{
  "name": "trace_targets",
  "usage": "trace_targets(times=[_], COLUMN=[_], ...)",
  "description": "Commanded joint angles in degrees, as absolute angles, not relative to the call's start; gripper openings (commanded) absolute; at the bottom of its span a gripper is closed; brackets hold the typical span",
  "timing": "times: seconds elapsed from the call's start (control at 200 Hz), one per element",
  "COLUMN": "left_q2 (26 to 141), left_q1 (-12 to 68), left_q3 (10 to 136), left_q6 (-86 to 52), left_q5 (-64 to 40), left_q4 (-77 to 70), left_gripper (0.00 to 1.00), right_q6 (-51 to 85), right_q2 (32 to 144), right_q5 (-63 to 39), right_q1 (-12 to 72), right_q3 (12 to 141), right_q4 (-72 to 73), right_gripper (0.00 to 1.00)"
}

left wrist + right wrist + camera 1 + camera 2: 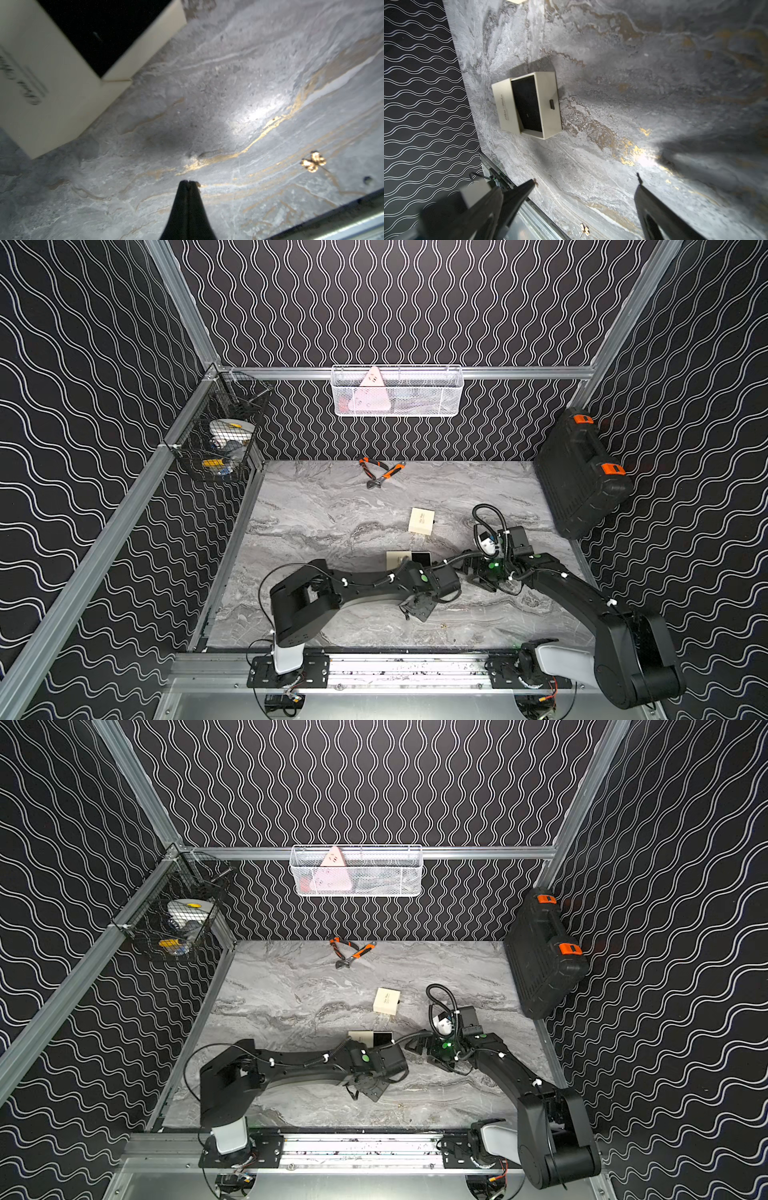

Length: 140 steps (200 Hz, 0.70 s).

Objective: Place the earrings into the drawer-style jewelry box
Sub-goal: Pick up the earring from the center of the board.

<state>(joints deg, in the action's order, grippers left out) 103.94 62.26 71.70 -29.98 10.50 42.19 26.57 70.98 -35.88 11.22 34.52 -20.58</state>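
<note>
The drawer-style jewelry box (397, 561) (360, 1038) is cream, and its black-lined drawer (527, 106) (99, 31) is pulled out. One gold earring (313, 161) (585, 229) lies on the marble near the front edge; it is a speck (442, 625) in a top view. My left gripper (189, 182) (417, 610) is shut and hangs low over the marble between box and earring, clear of both. A tiny brown speck sits beside its tip; I cannot tell what it is. My right gripper (586, 179) (476, 574) is open and holds nothing, to the right of the box.
A second closed cream box (421, 521) stands farther back. Orange-handled pliers and a wrench (380, 472) lie by the back wall. A black tool case (582, 477) leans at the right. A white basket (397, 391) and a black wire basket (220, 439) hang on the walls.
</note>
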Motion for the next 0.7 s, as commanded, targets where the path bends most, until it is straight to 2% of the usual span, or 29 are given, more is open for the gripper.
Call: trace_targets(times=[0.0,0.22,0.37,0.535,0.695], left_q2=[100.1,89.9,86.5,86.0,87.6], left_q1=[58.7,43.5,34.5,28.5,27.0], left_q3=[69.8,58.9,53.3,46.4,42.9], left_q6=[-29.3,-32.2,-39.6,-53.9,-63.9], left_q5=[5.5,-23.6,-38.6,-49.2,-53.0], left_q4=[37.9,16.5,1.5,-21.6,-38.7], left_gripper=[0.00,0.00,0.00,0.00,0.00], right_q6=[27.9,39.7,54.5,70.3,75.1], right_q2=[68.6,61.8,64.4,69.0,71.8], right_q5=[-38.5,-57.5,-65.2,-68.9,-67.8], right_q1=[11.2,11.2,11.2,11.2,12.3], right_q3=[34.2,29.5,27.2,25.3,26.1], right_q4=[-18.7,1.4,20.2,40.9,47.6], right_gripper=[1.00,0.91,0.84,0.75,0.69])
